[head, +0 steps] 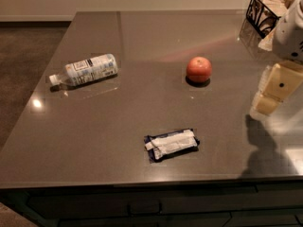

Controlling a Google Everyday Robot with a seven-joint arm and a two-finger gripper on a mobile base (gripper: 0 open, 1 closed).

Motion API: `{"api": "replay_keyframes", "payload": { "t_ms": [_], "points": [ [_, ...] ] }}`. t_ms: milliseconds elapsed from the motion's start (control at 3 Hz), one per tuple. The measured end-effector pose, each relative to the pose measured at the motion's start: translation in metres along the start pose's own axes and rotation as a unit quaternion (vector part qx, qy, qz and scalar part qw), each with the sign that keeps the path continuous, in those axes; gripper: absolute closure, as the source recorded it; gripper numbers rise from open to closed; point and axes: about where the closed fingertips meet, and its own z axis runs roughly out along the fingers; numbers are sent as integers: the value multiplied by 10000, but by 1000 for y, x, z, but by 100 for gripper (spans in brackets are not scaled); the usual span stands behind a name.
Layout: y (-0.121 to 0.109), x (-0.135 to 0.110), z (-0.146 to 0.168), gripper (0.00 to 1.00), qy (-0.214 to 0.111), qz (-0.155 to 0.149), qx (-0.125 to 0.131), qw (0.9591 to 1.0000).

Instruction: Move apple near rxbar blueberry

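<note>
The apple [199, 69], small, round and red-orange, sits on the dark table [142, 41] right of centre. The rxbar blueberry [171, 144], a flat bar in a dark navy wrapper with a white label panel, lies near the table's front edge, in front of and a little left of the apple. The gripper [274, 91] hangs above the table's right side, to the right of the apple and apart from it, with nothing seen in it. Its shadow falls on the table below it.
A clear plastic bottle with a white label [84, 70] lies on its side at the left of the table. A black wire basket [265, 11] stands at the back right corner. Carpeted floor lies to the left of the table.
</note>
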Motion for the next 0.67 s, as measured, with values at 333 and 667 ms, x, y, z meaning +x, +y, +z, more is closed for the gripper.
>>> {"api": "replay_keyframes", "payload": {
  "t_ms": [333, 667],
  "points": [
    [-35, -5, 17, 0, -88, 692, 66, 9975],
    [-74, -7, 32, 0, -290, 1429, 212, 9891]
  ]
}}
